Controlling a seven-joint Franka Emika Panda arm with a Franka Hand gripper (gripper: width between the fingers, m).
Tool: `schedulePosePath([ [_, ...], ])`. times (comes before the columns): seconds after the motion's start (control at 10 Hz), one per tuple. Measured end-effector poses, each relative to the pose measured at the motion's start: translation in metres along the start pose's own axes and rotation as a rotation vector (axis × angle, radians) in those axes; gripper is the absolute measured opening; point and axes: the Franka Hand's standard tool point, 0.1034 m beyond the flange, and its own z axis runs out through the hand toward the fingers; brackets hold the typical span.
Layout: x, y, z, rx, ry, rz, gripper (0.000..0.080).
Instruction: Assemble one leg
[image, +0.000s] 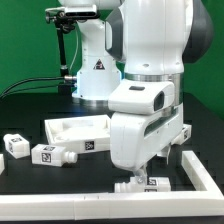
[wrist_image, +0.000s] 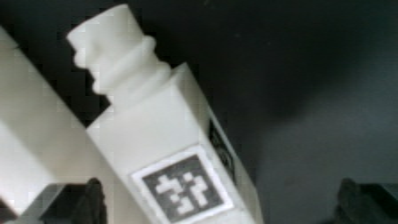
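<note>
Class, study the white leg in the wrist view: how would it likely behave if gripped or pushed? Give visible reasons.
The leg looks like hard moulded plastic, so probably stiff and light. Its flat sides suggest it would slide rather than roll when pushed. The smooth surface may slip in a loose grip.

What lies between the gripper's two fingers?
The leg, tag up, lies between the fingers of the open gripper, bare dark table beside it; the wrist view shows this.

arm (image: 150, 60) low, pincer (wrist_image: 217, 198) spread wide
</note>
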Motion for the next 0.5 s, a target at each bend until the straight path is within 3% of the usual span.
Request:
schedulePosePath([
  [0.5,-0.0076,0.0032,0.0104,0.006,-0.007,0.010,0.0649],
])
